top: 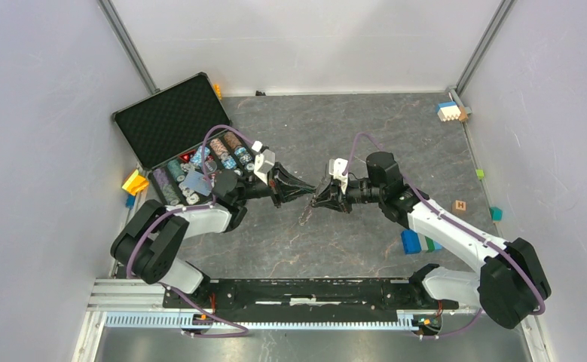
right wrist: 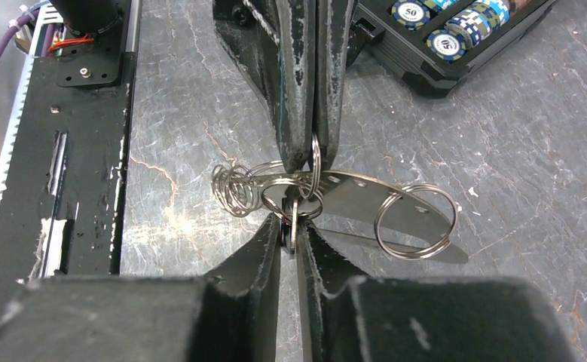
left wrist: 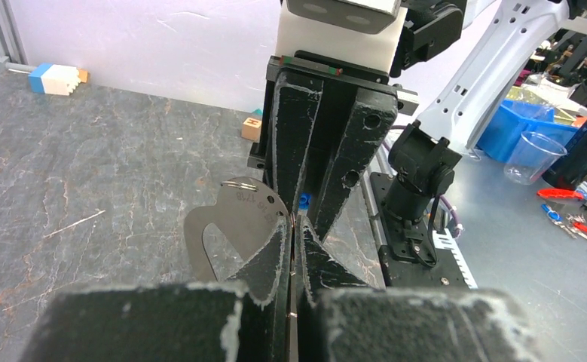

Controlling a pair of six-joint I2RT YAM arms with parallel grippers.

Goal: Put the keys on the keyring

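At the far left of the tabletop (top: 313, 128) an open black case (top: 171, 117) lies with rows of poker chips (top: 222, 154) in its lower half, and a yellow block (top: 134, 181) sits just beside it. The left fingers (top: 288, 185) reach from that side toward the middle and are pressed together. In the right wrist view they pinch the keyring (right wrist: 354, 197) at one end, where several wire rings cross.

The keyring is a flat grey metal plate with holes, held above the tabletop between the two arms. A bunch of small wire rings (right wrist: 233, 188) hangs on one side of the pinch, and one large wire ring (right wrist: 416, 222) lies across the plate on the other side.

The right fingers (right wrist: 256, 260) meet the left ones tip to tip. They stand almost together, with one thin ring edge-on in the narrow gap — whether they really squeeze it, I cannot tell.

Farther right, blue blocks (top: 411, 241) and a wooden cube (top: 460, 205) rest on the tabletop, well apart from the fingers.
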